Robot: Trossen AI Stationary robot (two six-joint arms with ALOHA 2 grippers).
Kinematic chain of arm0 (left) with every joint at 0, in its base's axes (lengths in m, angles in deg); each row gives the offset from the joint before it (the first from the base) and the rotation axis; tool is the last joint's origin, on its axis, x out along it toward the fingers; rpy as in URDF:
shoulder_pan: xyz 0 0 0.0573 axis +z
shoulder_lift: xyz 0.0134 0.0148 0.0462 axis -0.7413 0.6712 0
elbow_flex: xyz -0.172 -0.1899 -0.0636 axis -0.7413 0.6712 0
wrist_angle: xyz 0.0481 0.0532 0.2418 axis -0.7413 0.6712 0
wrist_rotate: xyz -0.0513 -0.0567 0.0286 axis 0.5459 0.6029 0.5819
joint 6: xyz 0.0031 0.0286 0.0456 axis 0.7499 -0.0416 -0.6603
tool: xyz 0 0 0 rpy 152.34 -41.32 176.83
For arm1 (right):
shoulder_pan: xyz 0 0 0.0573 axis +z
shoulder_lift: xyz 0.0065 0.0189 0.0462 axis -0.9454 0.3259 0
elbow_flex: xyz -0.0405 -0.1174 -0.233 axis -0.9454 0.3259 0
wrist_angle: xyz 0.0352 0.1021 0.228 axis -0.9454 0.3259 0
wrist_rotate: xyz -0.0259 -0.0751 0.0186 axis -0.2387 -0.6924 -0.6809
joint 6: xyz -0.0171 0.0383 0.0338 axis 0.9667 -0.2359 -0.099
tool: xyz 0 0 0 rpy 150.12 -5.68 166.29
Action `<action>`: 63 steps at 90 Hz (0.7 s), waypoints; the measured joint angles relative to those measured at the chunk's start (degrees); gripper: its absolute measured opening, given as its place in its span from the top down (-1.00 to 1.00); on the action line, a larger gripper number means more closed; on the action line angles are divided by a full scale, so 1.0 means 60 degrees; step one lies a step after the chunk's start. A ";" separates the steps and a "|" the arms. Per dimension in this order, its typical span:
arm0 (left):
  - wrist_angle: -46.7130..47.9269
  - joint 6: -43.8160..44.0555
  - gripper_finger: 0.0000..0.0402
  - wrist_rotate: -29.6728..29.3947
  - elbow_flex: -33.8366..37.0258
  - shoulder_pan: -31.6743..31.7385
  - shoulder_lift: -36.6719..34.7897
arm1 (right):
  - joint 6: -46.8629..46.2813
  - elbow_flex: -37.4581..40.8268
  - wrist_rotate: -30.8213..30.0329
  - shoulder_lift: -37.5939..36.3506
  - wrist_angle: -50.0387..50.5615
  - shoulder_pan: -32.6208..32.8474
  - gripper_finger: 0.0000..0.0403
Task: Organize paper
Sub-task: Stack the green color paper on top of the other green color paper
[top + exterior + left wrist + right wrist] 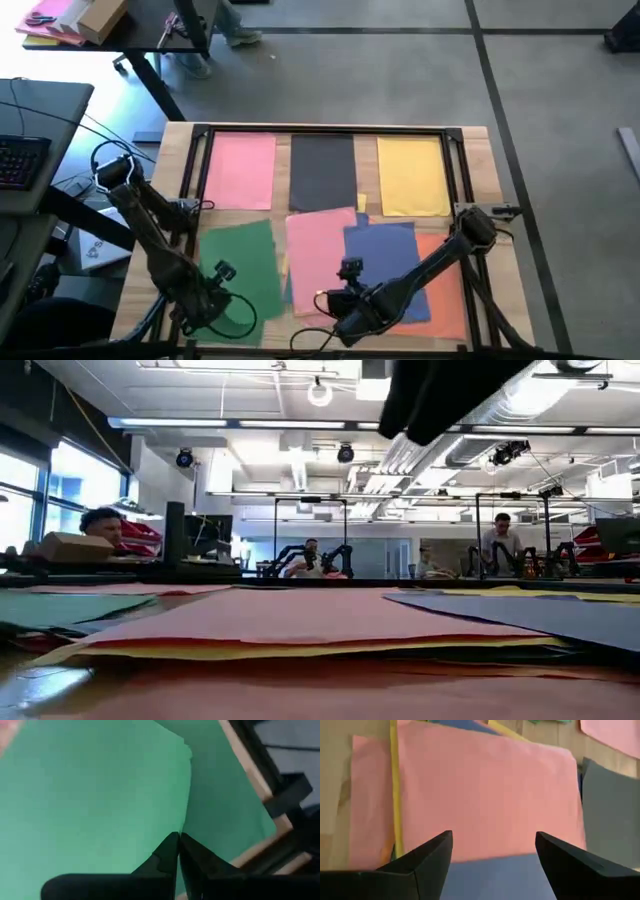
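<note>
Coloured paper sheets lie flat on the wooden table. Pink, dark grey and yellow sheets form the far row. Nearer lie green, a pink sheet on top of a loose pile, blue and orange. My left gripper is at the near edge over the green paper, shut on it. My right gripper hovers open over the near end of the pile, with the pink sheet and the blue sheet below its fingers. My left gripper pinches the top green sheet by its edge between its two shut fingertips. A second green layer shows beyond that edge. Whether the held edge is lifted off the table does not show.
A black frame runs around the work area. A desk with a keyboard stands to the left, and a pink-and-yellow bundle with a cardboard box lies far left. People sit at other arms in the room behind.
</note>
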 joint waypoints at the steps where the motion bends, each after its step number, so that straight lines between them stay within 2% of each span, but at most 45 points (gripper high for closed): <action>1: 0.0002 0.0027 1.00 0.0014 0.0011 -0.0005 0.0034 | 0.0032 0.0000 0.0002 0.0000 -0.0018 -0.0019 -0.34; 23: -0.0249 0.1113 1.00 0.1217 0.0022 -0.0391 0.0639 | 0.1861 0.0000 0.0034 0.0044 -0.1462 -0.0667 -0.34; 33: -0.0153 0.1315 1.00 0.1603 0.0022 -0.0674 0.0885 | 0.2790 0.0000 0.0514 0.0227 -0.2660 -0.0992 -0.34; 46: -0.0103 0.1575 1.00 0.1592 0.0022 -0.0924 0.1192 | 0.3967 0.0000 0.1095 0.0791 -0.4040 -0.1354 -0.34; 63: -0.0223 0.1360 1.00 0.1591 -0.0069 -0.0976 0.1571 | 0.5088 0.0000 0.1123 0.1480 -0.5860 -0.1743 -0.34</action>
